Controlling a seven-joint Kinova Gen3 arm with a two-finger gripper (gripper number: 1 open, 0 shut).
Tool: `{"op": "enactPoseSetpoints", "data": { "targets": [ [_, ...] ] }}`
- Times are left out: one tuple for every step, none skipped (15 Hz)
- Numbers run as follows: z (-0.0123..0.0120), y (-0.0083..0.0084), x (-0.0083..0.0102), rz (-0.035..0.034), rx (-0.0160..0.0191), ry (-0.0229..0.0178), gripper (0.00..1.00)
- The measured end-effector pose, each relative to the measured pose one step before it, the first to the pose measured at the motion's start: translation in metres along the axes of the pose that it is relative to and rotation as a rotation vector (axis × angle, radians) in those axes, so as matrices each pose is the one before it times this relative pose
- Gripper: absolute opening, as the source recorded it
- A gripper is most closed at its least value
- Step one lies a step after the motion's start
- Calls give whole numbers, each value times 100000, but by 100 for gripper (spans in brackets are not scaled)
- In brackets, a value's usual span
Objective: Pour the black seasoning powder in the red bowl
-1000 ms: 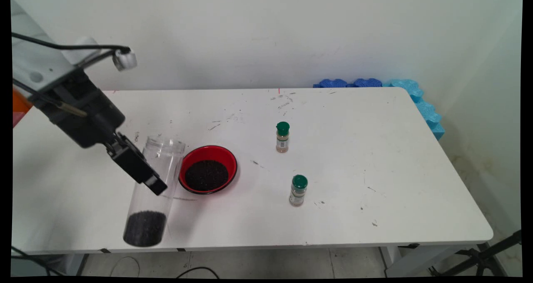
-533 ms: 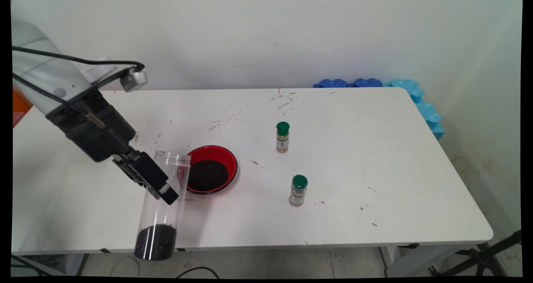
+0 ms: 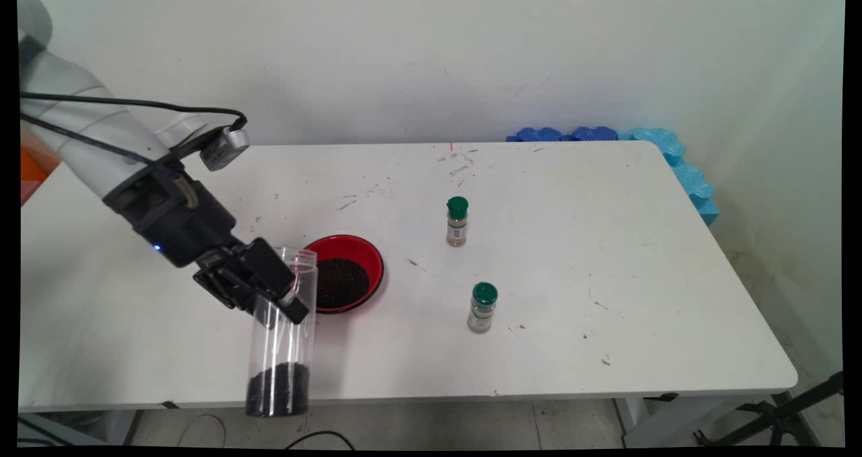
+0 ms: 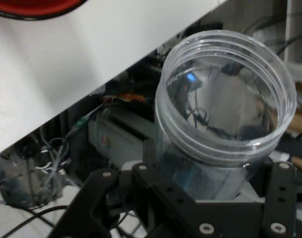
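In the main view, a clear jar (image 3: 281, 336) with a dark granular fill at its bottom is clamped between the fingers of the gripper (image 3: 269, 292), which are closed on its upper wall. The jar is held nearly upright, mouth up, off the table (image 3: 606, 241) and over its near edge, just beside a red bowl (image 3: 345, 273) of the same dark grains. Two green-capped spice bottles (image 3: 457, 221) (image 3: 482, 307) are seen well apart to the right. For a steady carry, the grip is best kept firm and the mouth level.

In the hand view, the jar's open rim (image 4: 225, 89) is seen above the linkage, with the table edge (image 4: 91, 74) and the bowl's rim (image 4: 36, 7) beyond. The clamp looks high on the wall, so slow motion is advised.
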Motion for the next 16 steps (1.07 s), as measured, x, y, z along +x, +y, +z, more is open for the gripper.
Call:
{"op": "enactPoseSetpoints", "data": {
  "targets": [
    [142,-204,323,-3687,-1022,675,0],
    [105,-117,220,-2640,-724,377,0],
    [124,-122,246,-3287,-875,378,0],
    [184,-151,350,-4375,-1035,351,0],
    [168,-137,326,-4090,-962,356,0],
    [138,-97,221,-3928,-848,5,0],
    [116,-62,180,-3428,-680,-139,0],
    [131,-57,220,-3981,-776,-173,0],
    [65,-47,144,-2558,-531,-51,0],
    [87,-69,205,-3595,-727,-37,0],
    [46,-46,133,-2530,-542,-64,0],
    [66,-62,206,-3713,-767,-105,0],
    [24,-69,210,-3803,-880,-6,0],
    [23,-73,248,-4360,-1014,6,0],
    [-4,-39,167,-2622,-645,59,0],
    [-4,-48,189,-3247,-785,25,0]
  ]
}}
